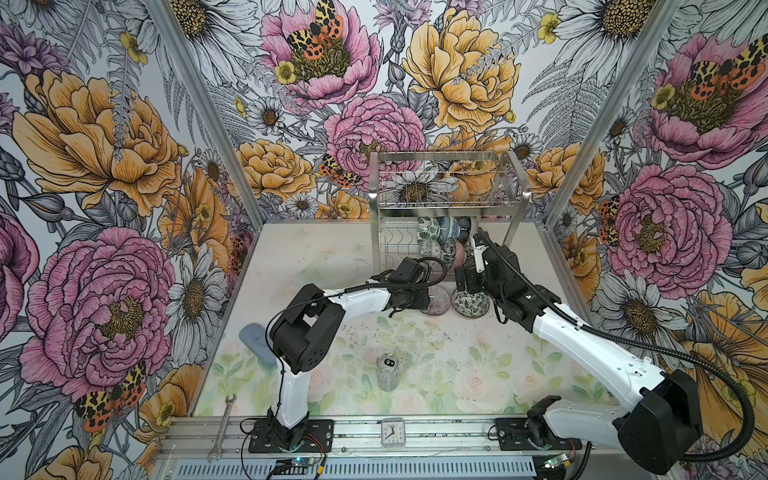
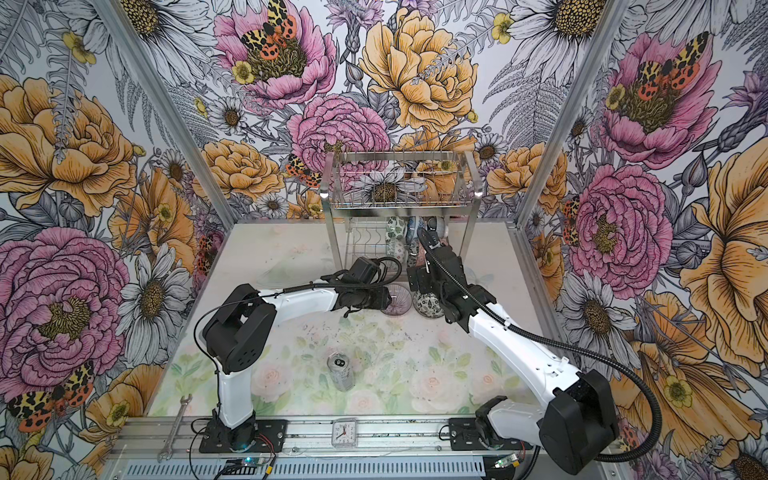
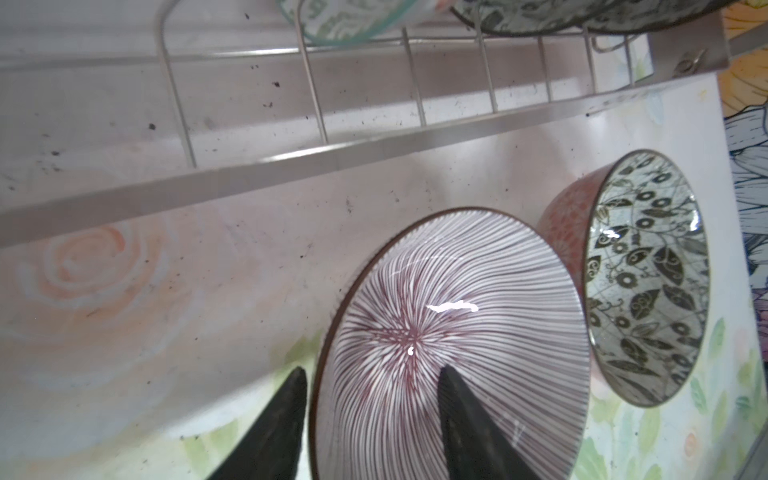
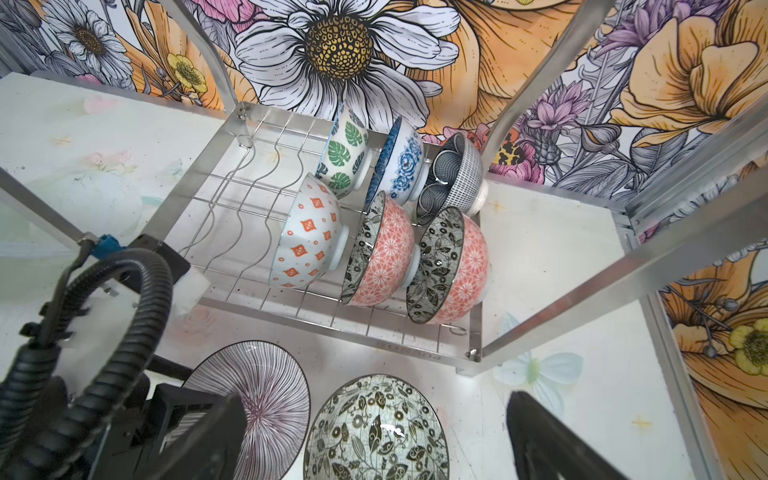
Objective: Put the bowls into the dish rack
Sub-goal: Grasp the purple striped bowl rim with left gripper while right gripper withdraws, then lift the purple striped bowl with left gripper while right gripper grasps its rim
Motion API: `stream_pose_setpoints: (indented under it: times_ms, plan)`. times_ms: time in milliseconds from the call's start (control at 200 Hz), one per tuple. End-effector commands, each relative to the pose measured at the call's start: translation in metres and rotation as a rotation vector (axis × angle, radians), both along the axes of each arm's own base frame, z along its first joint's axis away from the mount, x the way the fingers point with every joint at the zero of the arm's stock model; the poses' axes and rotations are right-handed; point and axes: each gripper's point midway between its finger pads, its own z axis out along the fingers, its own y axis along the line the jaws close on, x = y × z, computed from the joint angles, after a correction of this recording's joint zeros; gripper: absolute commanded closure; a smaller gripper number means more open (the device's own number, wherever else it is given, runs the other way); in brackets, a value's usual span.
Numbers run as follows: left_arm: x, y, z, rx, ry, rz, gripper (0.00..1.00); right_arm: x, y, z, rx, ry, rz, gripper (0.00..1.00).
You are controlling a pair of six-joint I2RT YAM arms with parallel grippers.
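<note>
To the left, the left gripper (image 3: 372, 370) sits half-parted astride the purple-striped bowl (image 3: 449, 345) rim, not visibly pinching. This bowl is on the table (image 4: 561, 249), just near of the dish rack (image 4: 415, 347). Right of it, the leaf-patterned bowl (image 4: 365, 440) lies under the wide, empty right gripper (image 4: 376, 397). Six bowls (image 4: 309, 232) stand racked, so two are left. The rack's stamped lettering is unreadable.

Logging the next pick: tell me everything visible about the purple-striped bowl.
The purple-striped bowl is glossy ceramic, with purple and white lines radiating from its centre and a dark rim. It sits upright on the table in front of the dish rack, beside the leaf-patterned bowl; the left pincer straddles its rim, one finger inside.
</note>
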Motion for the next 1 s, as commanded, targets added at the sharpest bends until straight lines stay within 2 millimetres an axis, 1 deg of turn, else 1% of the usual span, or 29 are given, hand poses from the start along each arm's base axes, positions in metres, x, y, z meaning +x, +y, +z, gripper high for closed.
stream_pose_setpoints:
  times_ms: [0,210,395,505,671,706,711,726,836,901,996]
  plan:
    - [0.006,-0.008,0.006,-0.031,-0.002,-0.010,0.58,0.006,0.003,0.018,0.011,-0.038,0.019,0.00]
    - [0.008,-0.002,0.008,-0.018,-0.002,0.004,0.82,0.003,0.001,0.017,0.016,-0.036,0.017,0.00]
    - [0.006,0.007,0.013,0.000,-0.007,0.015,1.00,0.001,0.000,0.021,0.027,-0.045,0.017,0.01]
    - [0.003,0.016,0.021,0.019,-0.024,0.022,1.00,-0.001,0.000,0.024,0.031,-0.051,0.020,0.00]
    - [-0.002,0.034,0.035,0.051,-0.056,0.043,1.00,-0.002,0.000,0.024,0.032,-0.043,0.027,0.01]
    - [-0.002,0.038,0.032,0.060,-0.052,0.048,1.00,-0.003,0.001,0.025,0.035,-0.043,0.029,0.01]
    - [-0.002,0.039,0.040,0.050,-0.064,0.049,1.00,-0.003,0.001,0.025,0.034,-0.042,0.029,0.01]
    - [-0.002,0.040,0.048,0.041,-0.078,0.051,1.00,-0.003,0.001,0.025,0.036,-0.040,0.032,0.00]
    - [-0.006,0.047,0.067,0.040,-0.115,0.052,1.00,-0.006,0.002,0.029,0.052,-0.040,0.038,0.01]
    - [-0.007,0.051,0.081,0.032,-0.151,0.058,1.00,-0.008,0.003,0.033,0.070,-0.039,0.038,0.01]
    - [-0.006,0.056,0.108,0.023,-0.222,0.068,1.00,-0.013,0.006,0.039,0.103,-0.028,0.045,0.01]
